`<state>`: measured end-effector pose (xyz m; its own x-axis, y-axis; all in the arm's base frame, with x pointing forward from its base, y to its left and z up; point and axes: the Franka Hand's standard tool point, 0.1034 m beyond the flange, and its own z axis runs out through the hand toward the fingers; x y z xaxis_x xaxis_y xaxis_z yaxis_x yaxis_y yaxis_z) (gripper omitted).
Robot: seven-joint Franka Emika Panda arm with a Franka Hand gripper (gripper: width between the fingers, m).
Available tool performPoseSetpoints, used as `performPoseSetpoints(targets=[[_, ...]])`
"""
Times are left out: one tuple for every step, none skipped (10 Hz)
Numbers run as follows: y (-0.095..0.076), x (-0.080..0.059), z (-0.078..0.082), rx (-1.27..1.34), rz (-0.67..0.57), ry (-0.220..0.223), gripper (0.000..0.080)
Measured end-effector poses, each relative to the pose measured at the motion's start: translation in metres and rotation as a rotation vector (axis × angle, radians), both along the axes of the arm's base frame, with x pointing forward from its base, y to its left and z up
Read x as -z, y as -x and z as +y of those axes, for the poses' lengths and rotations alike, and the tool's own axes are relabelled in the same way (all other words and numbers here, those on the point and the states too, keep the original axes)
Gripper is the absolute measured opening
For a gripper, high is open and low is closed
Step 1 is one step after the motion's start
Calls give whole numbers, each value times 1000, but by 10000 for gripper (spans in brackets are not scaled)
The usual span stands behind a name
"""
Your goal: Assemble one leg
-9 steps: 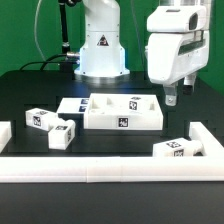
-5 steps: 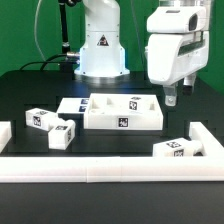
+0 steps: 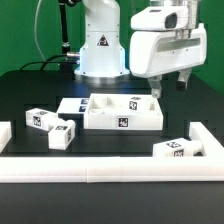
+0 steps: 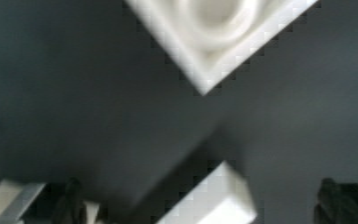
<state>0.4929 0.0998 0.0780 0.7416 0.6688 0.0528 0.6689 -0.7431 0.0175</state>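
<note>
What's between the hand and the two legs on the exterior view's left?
The white tray-shaped part lies between the hand and those legs; the exterior view shows it.

Table (image 3: 25, 90): showing plain black.
Leg (image 3: 40, 120): showing white — wearing a black-and-white square tag.
Tray-shaped part (image 3: 105, 122): showing white, carrying similar tags.
Gripper (image 3: 170, 88): showing white, fingers (image 3: 157, 91) dark.

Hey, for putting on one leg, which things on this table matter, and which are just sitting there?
Job in hand:
leg at the exterior view's left; leg beside it; leg at the exterior view's right; gripper, open and holding nothing; probably the tray-shaped part.

Lying about:
marker board; white rail along the front.
</note>
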Motion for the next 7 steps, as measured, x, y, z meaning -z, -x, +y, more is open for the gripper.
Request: performPoseSetpoints(targets=[[12,6,-4,17,0,-1,650],[17,11,-5,18,1,-2,650],[16,10,-5,17,0,-3,650],[16,10,-5,17,0,-3,650],[16,10,-5,22,1,-3,650],[17,11,-5,23,1,-3,650],[23,11,-8,105,-5,-9,650]])
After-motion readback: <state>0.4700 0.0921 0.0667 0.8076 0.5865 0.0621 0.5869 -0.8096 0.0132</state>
